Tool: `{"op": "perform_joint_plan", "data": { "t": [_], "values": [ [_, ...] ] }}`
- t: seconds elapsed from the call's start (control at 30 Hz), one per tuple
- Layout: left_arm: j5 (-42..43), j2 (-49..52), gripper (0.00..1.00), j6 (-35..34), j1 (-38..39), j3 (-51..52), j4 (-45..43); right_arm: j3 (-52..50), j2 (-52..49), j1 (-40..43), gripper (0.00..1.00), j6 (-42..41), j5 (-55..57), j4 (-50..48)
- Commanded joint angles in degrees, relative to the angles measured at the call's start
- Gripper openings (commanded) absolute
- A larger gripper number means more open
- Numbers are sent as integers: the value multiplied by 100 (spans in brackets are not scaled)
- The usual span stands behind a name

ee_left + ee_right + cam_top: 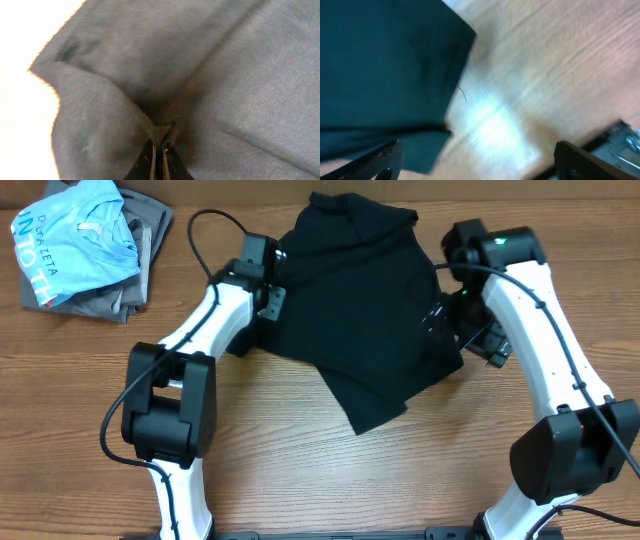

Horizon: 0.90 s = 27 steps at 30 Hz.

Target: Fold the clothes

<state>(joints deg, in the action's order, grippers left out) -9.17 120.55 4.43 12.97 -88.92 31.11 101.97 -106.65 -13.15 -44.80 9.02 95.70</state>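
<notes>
The clothes: plain black garment, rumpled, lying on the wooden tabletop in the upper ctr of the overhead view, btwn the two arms. One corner runs down to a point at lower ctr, and the top edge is bunched near the frame's top. Layers overlap unevenly, so it's not a neat fold.

Left arm comes in from lower left and reaches up to the garment's left edge. Left jaws are pressed together on the clothes. In the left wrist view the fingertips sit at bottom ctr w/ a small peak of fabric pinched btwn them. Fabric fills most of that view, w/ a fold edge curving down the left side. The far left is washed out white.

Right arm comes in from lower right, w/ its wrist at the garment's right edge. Right jaws stand wide apart, holding nothing. The right wrist view shows one finger at lower left and the other at lower right, w/ bare tabletop btwn them. The garment fills the upper left of that view and its edge drops toward the lower-left finger. The pic is blurred, so can't tell if they touch.

Upper left of the overhead view: light blue shirt w/ white lettering lies on top of grey garments. This pile is well apart from the black one.
</notes>
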Motion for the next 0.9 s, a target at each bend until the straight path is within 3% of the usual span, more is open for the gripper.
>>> {"op": "perform_joint_plan", "data": {
  "t": [0.0, 0.07, 0.2, 0.43, 0.6, 0.87],
  "values": [
    [-179, -251, 4, -146, -227, -254, 79, -70, 122, -546, 100, -85, -146, 76],
    [-177, -251, 4, -146, -326, -254, 107, -179, 122, -817, 100, 129, -328, -140],
    [-177, -251, 8, -144, -466, -254, 179, -590, 120, -1342, 100, 1517, -1172, -1049],
    [-175, -251, 15, -144, -507, -254, 214, -1687, 118, -1705, 100, 1930, -1132, -2221],
    [-173, -251, 15, -144, -505, -254, 214, -2505, 114, -1705, 100, 2933, -1725, -3300],
    [-170, -249, 17, -146, -507, -254, 260, -2957, 109, -1707, 92, 3331, -1958, -3906]
  ]
}}
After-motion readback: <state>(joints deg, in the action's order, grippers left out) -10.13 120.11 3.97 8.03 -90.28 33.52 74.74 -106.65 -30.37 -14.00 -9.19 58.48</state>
